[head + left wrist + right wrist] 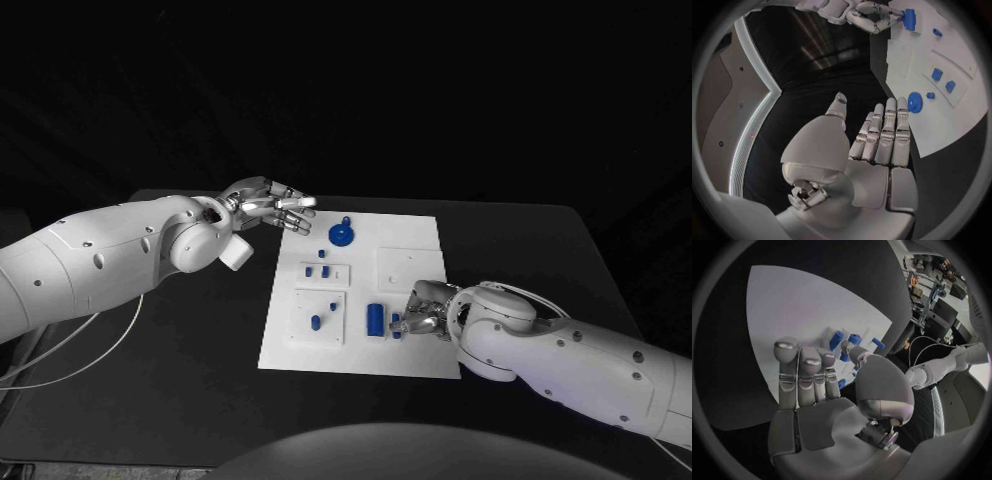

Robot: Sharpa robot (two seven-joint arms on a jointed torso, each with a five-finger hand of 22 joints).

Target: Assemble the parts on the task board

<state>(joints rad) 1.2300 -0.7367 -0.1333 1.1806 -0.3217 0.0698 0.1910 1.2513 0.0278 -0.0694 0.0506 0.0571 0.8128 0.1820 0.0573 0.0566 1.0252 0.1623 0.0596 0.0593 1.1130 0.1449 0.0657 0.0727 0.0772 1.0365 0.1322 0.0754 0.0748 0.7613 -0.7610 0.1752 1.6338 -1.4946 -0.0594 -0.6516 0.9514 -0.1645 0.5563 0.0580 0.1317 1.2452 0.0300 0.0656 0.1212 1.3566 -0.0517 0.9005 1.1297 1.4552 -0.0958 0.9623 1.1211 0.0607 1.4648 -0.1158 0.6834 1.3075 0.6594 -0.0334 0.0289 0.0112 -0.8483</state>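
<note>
The white task board [411, 240] lies in the middle of the black table. On it are a round blue part [340, 236], a blue cylinder [375, 318] and several small blue pieces [317, 270]. My left hand [271, 207] hovers over the board's far left corner, fingers apart and empty; the left wrist view shows its fingers [882, 132] straight, with the round part [915, 102] beyond them. My right hand [427, 308] is above the board's near right part, beside the cylinder. A small blue piece [842, 383] is at its thumb tip; whether it is pinched is unclear.
Bare black table [188, 340] surrounds the board on all sides. A white cable [101, 345] trails under my left arm at the table's left. The far right part of the board [411, 265] carries a raised white square with no blue pieces on it.
</note>
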